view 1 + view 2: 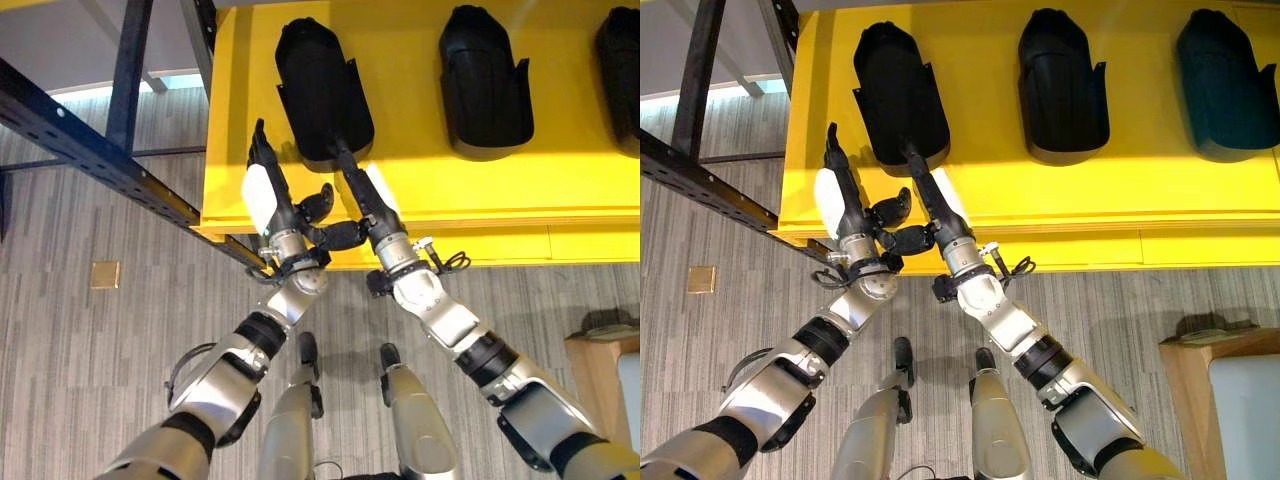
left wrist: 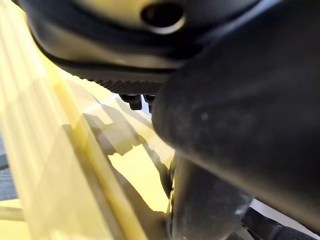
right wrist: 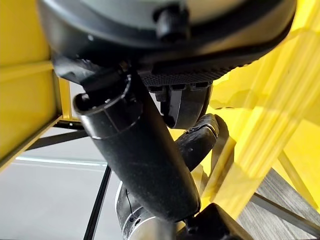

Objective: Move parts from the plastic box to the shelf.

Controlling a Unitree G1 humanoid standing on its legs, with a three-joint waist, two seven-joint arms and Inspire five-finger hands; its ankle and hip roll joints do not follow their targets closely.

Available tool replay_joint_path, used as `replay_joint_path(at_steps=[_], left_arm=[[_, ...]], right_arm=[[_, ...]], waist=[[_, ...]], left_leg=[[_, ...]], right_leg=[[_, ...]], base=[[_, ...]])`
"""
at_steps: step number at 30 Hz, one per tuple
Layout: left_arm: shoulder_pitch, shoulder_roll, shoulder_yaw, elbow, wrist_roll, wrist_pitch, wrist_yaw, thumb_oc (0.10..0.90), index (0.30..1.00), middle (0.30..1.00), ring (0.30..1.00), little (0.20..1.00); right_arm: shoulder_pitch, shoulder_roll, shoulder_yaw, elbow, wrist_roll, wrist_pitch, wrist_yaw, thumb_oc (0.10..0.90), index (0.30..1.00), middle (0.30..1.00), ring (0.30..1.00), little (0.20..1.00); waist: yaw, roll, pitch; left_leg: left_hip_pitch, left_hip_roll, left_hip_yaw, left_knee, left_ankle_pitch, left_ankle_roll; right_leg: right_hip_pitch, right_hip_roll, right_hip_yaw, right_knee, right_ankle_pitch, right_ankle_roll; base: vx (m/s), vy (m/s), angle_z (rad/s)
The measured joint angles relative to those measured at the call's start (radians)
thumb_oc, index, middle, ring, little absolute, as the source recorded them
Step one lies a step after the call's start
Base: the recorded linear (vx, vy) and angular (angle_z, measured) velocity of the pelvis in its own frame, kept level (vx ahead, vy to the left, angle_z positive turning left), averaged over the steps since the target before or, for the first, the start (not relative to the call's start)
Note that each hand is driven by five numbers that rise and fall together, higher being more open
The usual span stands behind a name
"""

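Left eye view is showing three black parts resting on the yellow shelf [image 1: 560,180]. Both hands are reaching up to the leftmost part [image 1: 322,85]: the left hand [image 1: 265,185] and right hand [image 1: 362,190] with fingers extended straight beside its lower edge, seemingly finishing placement.

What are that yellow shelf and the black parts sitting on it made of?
The yellow shelf looks like painted sheet metal: smooth, evenly glossy, with folded edges. The black parts look like moulded plastic, matte with a soft sheen and rounded shells, though coated metal cannot be ruled out.
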Motion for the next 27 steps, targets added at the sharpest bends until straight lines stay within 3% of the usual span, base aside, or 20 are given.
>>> replay_joint_path(at_steps=[7, 27], left_arm=[[0.079, -0.002, 0.045, -0.071, -0.001, -0.026, 0.014, 0.9, 1.0, 1.0, 1.0, 1.0], [0.09, 0.0, 0.048, -0.088, -0.001, -0.017, 0.008, 0.9, 1.0, 1.0, 1.0, 1.0]], right_arm=[[0.008, 0.001, 0.025, -0.018, 0.0, 0.0, 0.002, 0.9, 1.0, 1.0, 1.0, 1.0], [0.009, 0.002, 0.029, -0.018, 0.0, 0.0, -0.009, 0.9, 1.0, 1.0, 1.0, 1.0]], waist=[[0.02, 0.001, 0.0], [0.044, 0.001, 0.0]], left_leg=[[0.002, 0.0, -0.014, -0.011, 0.004, -0.003], [0.003, 0.001, -0.024, -0.012, 0.006, -0.004]], right_leg=[[0.003, 0.001, -0.01, -0.002, -0.002, -0.003], [0.013, 0.001, -0.026, -0.006, -0.004, -0.007]], base=[[0.0, -0.006, 0.03], [0.0, -0.001, 0.01]])
